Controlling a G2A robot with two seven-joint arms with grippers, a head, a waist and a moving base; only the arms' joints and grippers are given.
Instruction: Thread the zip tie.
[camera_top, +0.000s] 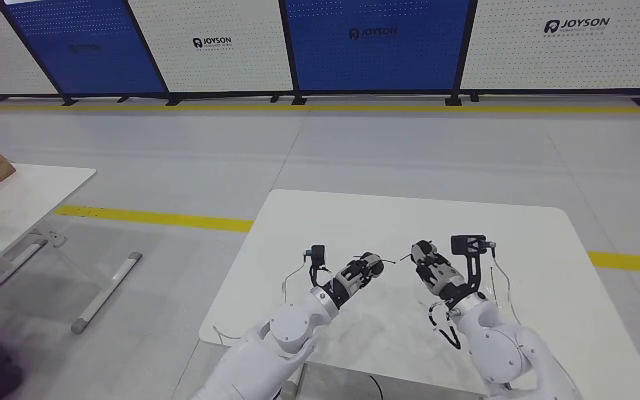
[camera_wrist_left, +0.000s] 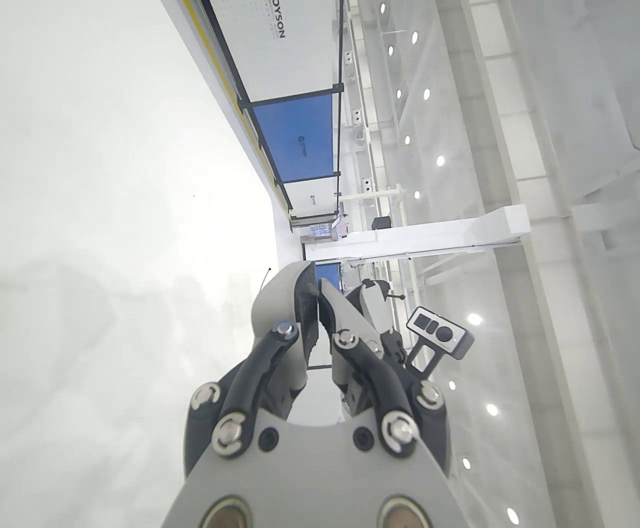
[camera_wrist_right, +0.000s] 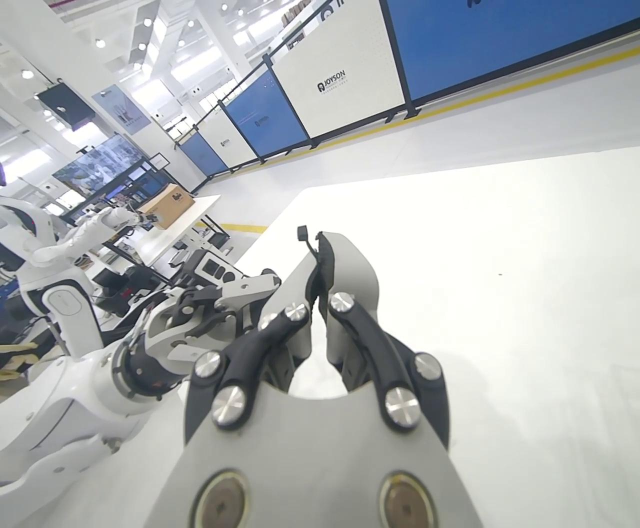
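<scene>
R gripper (camera_wrist_right: 320, 260) is pinched tight on the black zip tie (camera_wrist_right: 303, 233), w/ the tie's square head poking just past the fingertips, above the white table (camera_top: 500, 225). L gripper (camera_wrist_left: 318, 290) is closed down narrow too, w/ a thin black strand of the tie sticking out beside its tip. From the top view both tips sit nose to nose over the table's middle, v. close but apart, tie btwn them.
</scene>
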